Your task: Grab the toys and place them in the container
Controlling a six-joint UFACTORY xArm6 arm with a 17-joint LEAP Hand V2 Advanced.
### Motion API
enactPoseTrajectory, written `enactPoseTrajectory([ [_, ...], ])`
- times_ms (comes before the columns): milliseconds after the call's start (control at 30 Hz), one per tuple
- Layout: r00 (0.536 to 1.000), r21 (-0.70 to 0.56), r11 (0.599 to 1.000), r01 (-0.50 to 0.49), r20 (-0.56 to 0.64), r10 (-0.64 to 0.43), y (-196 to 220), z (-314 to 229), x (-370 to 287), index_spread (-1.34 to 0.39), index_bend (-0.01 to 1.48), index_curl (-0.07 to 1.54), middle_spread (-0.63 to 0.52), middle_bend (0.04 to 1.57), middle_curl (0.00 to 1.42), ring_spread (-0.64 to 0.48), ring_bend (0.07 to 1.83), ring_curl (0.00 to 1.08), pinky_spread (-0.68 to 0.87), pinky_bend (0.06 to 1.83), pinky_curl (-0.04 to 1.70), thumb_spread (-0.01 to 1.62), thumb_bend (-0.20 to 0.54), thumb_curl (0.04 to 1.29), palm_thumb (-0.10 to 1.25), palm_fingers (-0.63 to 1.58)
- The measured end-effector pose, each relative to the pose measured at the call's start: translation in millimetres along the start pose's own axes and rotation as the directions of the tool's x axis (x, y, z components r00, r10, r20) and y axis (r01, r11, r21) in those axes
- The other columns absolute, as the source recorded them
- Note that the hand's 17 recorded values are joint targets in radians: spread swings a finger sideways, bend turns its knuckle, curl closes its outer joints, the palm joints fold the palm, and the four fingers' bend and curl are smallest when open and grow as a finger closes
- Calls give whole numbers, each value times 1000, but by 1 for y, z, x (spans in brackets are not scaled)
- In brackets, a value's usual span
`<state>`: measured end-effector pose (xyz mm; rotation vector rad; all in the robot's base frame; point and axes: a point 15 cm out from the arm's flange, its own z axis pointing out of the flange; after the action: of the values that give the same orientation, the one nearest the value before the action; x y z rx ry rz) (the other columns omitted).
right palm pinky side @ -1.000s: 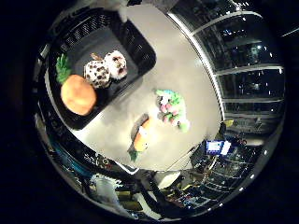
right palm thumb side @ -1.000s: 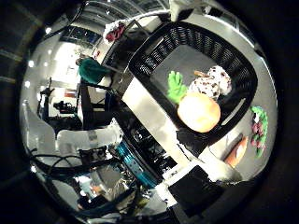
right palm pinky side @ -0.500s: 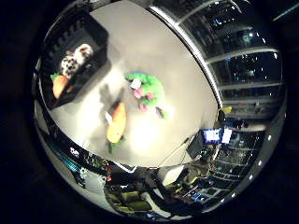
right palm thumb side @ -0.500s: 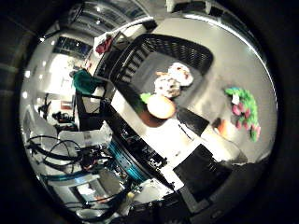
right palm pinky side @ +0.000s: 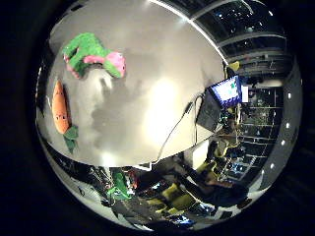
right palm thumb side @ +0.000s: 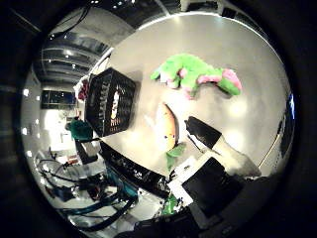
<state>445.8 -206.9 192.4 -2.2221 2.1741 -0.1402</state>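
A green plush toy with pink parts (right palm thumb side: 193,74) lies on the white table (right palm thumb side: 248,50). An orange carrot toy with a green top (right palm thumb side: 170,129) lies beside it, between it and the table's edge. The black slatted container (right palm thumb side: 112,99) stands further along that edge, away from both toys; what is in it is too small to tell. A white and black part of my hand (right palm thumb side: 220,151) reaches in near the carrot's green end. The right little finger side palm view shows the plush (right palm pinky side: 91,54) and the carrot (right palm pinky side: 61,106) on the table, with no container.
The table's edge (right palm pinky side: 108,157) runs close to the carrot. Past the edge stand a lit monitor (right palm pinky side: 226,91), desks and shelving (right palm thumb side: 69,129). A wide bare stretch of table (right palm pinky side: 157,88) lies beyond the toys.
The camera has swung away from the container and over the plush and carrot. The container has left the little finger side view and shrunk in the thumb side view. The toys have not moved.
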Motion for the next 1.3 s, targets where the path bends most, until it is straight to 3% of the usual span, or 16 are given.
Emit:
enactPoseTrajectory([
  [400, 1000, -20, 1000, 9, 19, -9, -55, 40, -7, -309, 152, 280, 19, 252, 328, 68, 360, 214, 328, 396, 291, 1040, -32, 380, 702, 153],
  [600, 999, -51, 999, -5, 36, 6, -82, 67, -12, -281, 147, 273, 53, 256, 330, 100, 355, 218, 338, 394, 292, 1033, -56, 338, 580, 142],
  [900, 998, -116, 993, -10, 53, 17, -100, 106, -12, -235, 144, 257, 114, 283, 334, 150, 383, 232, 349, 397, 291, 1015, -27, 307, 505, 185],
  [1200, 998, -136, 991, -6, 57, 14, -106, 123, -9, -226, 167, 258, 37, 342, 341, 50, 549, 253, 290, 392, 273, 1009, -23, 308, 533, 443],
  [1300, 998, -142, 990, -10, 59, 19, -103, 125, -3, -264, 175, 269, -24, 414, 364, -71, 793, 316, 141, 385, 253, 1003, -21, 313, 576, 690],
])
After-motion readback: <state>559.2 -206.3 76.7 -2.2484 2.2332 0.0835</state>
